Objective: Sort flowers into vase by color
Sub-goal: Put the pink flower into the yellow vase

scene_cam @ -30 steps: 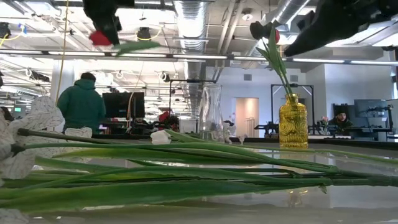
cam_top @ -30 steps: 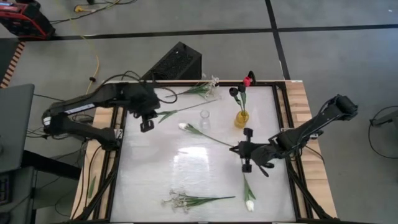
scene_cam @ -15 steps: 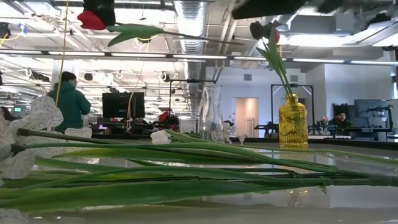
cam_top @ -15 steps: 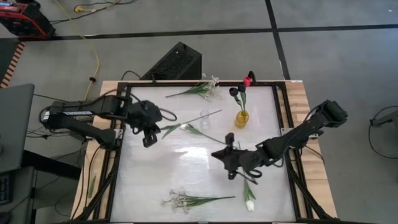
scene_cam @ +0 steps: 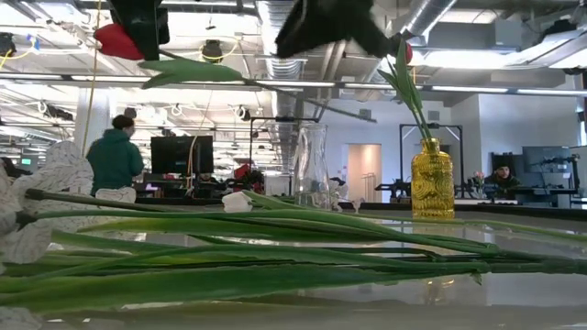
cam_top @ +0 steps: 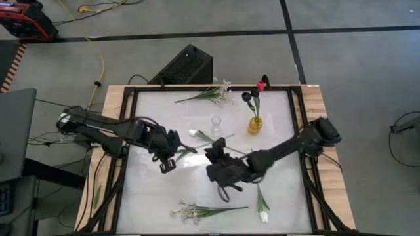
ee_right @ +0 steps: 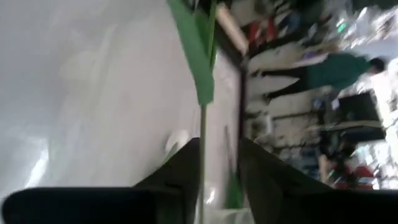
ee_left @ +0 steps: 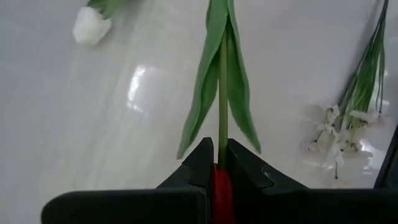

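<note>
My left gripper (cam_top: pixel 168 159) is shut on a red tulip (scene_cam: pixel 119 41), held high over the middle of the table. Its leaves (ee_left: pixel 214 68) and green stem (cam_top: pixel 203 145) run toward the table's right. My right gripper (cam_top: pixel 216 149) hangs at the stem's free end, open, with a finger on either side of the stem (ee_right: pixel 203 140); I see no touch. The yellow vase (cam_top: pixel 254 124) holds a dark purple bloom (cam_top: pixel 247 97) and a red one (cam_top: pixel 261 85), stems down in it. A clear vase (cam_top: pixel 216 122) stands left of it. My left gripper pinches the tulip's stem (ee_left: pixel 222 157) between its two fingers, just beyond the red bloom (ee_left: pixel 222 193). The fingers come from above, slanting down, and lie across the stem. The tulip is lifted clear, roughly level, with its free end sagging a little.
A white tulip (cam_top: pixel 202 136) lies near the clear vase, another (cam_top: pixel 262 208) near the front right. Sprigs of white blossoms lie at the near edge (cam_top: pixel 197 211) and the far edge (cam_top: pixel 213 94). A person (scene_cam: pixel 115 156) stands in the room behind.
My left gripper has carried the red tulip from the far left toward the table's middle and a little down, rolling as it went. My right gripper has swung from the right side toward the table's left and risen to the stem's free end, turning about its own line.
</note>
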You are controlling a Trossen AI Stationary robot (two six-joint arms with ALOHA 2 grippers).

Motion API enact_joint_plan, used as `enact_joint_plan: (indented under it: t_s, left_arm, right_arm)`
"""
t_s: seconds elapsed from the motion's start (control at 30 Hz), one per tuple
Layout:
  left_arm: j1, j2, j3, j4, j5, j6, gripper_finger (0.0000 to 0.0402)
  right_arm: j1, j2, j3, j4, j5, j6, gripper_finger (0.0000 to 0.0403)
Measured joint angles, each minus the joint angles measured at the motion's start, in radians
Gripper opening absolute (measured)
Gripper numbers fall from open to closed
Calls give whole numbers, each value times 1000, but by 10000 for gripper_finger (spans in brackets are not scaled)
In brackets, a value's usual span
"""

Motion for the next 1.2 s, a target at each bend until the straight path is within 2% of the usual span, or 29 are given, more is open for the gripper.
enact_joint_plan:
  t_s: [0.23, 0.37, 0.5, 0.63, 0.8, 1.07, 1.2]
  left_arm:
    - [-60, 30, 0, 29, -19, 5, 16]
    - [-61, 32, 0, 33, -18, 14, 16]
    - [-61, 32, 0, 34, -20, 23, 16]
    - [-61, 32, 0, 34, -24, 26, 16]
    - [-61, 32, 0, 35, -39, 30, 16]
    - [-61, 32, 0, 60, -40, 41, 20]
    - [-61, 32, 0, 101, -29, 108, 42]
  right_arm:
    - [-64, 49, 20, -87, -169, 150, 208]
    - [-86, 49, 13, -102, -171, 216, 225]
    - [-98, 50, 9, -115, -172, 245, 224]
    - [-102, 49, 9, -118, -173, 271, 203]
    - [-99, 49, 9, -121, -173, 286, 156]
    - [-117, 49, 9, -150, -175, 332, 31]
    - [-115, 49, 9, -177, -206, 354, 24]
